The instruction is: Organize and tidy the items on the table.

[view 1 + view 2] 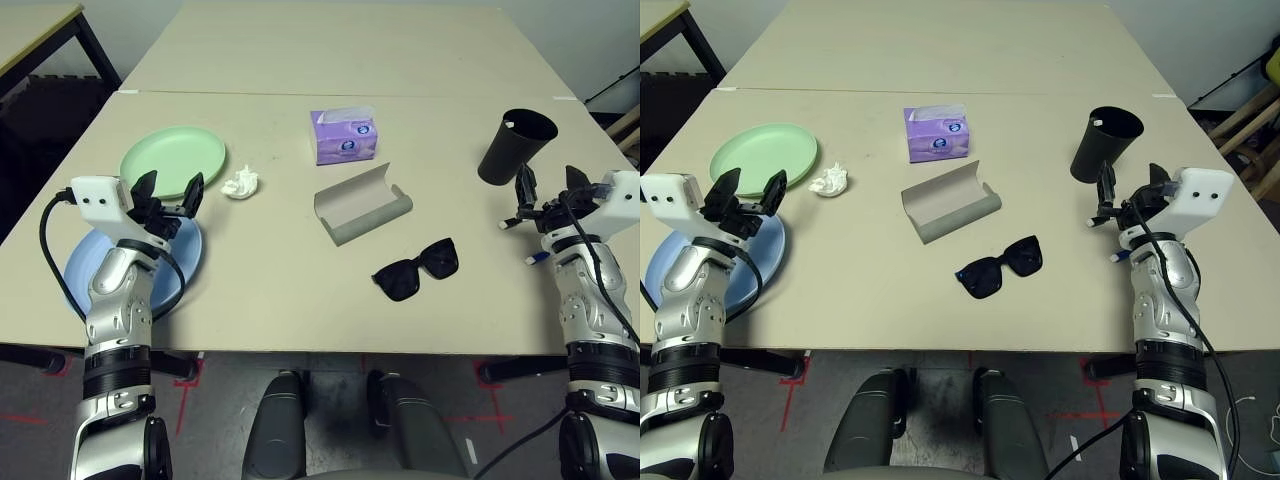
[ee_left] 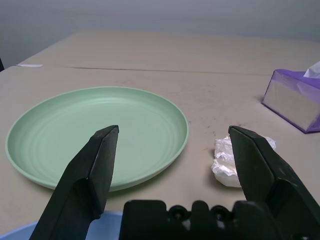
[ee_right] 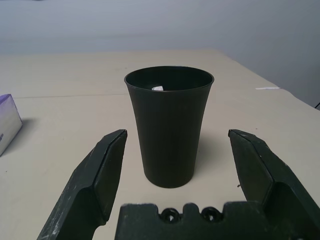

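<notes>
Taking the bench point(image 1: 250, 300) as a clock face centred on the grey glasses case point(image 1: 362, 208), with twelve at the far edge, found the pale green plate point(image 1: 173, 160) at ten, and the light blue plate point(image 1: 192, 242) just past eight, partly behind the left forearm. Could not tell about contact between the two rims. Placed the crumpled white tissue wad point(image 1: 240, 183) between nine and ten, just beside the green plate, and the black sunglasses point(image 1: 400, 279) at four, near the case. Noted the purple tissue box point(image 1: 344, 138) at twelve and the tall black cup point(image 1: 515, 145), upright, at two.

Saw the left gripper point(image 2: 174, 128) at nine with jaws wide apart and nothing between them; saw the right gripper point(image 3: 178, 131) at three, likewise spread and empty, short of the cup.

Judged the tidying largely undone, with plates unstacked and sunglasses out of the open case. Favoured stacking the plates as a likely step. Guessed at light, stiff, smooth plastic for both, apt to slide or tip under a one-sided pinch; best taken by the rim, with one finger below and one above. Reckoned the wad feather-light and soft, to be gripped across the middle and squashed without harm. Rated the sunglasses light, slippery at the lenses and fragile at the hinges, so better lifted gently by the bridge or frame. Expected a light, fairly firm case, prone to swinging at its flap; preferred a grip across the narrow body.
</notes>
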### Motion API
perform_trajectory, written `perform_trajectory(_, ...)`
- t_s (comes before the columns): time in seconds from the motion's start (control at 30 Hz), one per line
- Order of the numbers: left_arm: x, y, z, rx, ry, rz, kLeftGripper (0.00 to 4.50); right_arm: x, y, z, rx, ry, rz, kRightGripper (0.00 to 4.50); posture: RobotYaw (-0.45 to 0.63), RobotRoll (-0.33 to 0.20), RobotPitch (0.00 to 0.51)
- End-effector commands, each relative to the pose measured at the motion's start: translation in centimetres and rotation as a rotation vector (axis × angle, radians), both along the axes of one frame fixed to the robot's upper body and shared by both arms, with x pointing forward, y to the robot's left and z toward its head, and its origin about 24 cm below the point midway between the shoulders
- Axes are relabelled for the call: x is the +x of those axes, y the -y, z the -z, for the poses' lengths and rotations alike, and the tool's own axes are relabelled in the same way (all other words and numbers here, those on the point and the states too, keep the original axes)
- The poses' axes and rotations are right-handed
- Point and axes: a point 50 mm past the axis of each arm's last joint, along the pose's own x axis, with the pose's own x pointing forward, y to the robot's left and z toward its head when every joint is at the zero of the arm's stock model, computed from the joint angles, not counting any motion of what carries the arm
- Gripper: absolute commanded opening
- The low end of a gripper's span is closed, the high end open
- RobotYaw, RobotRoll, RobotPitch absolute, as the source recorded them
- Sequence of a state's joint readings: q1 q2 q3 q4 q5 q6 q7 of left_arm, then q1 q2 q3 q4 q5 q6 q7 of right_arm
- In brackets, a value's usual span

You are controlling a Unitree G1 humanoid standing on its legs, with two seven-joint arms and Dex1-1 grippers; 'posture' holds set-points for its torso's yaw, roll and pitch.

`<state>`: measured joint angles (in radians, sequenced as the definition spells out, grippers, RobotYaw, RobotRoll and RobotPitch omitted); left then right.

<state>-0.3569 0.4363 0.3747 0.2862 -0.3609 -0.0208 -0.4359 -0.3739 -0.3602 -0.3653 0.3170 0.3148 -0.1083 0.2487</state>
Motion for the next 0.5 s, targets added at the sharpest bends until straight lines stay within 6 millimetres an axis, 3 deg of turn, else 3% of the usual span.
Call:
perform_trajectory(0.03, 0.01, -0.14, -0.01, 0.005, 0.009, -0.017, 4.50, -0.23, 0.45, 0.22, 0.000, -0.004, 0.015, 4.46, 0.15, 0.000, 0.119)
perform_trajectory(0.5, 0.20, -0.18, 0.04, 0.019, 0.019, -0.045, 4.50, -0.11, 0.30, -0.12, -0.029, -0.003, -0.025, 4.46, 0.14, 0.000, 0.115)
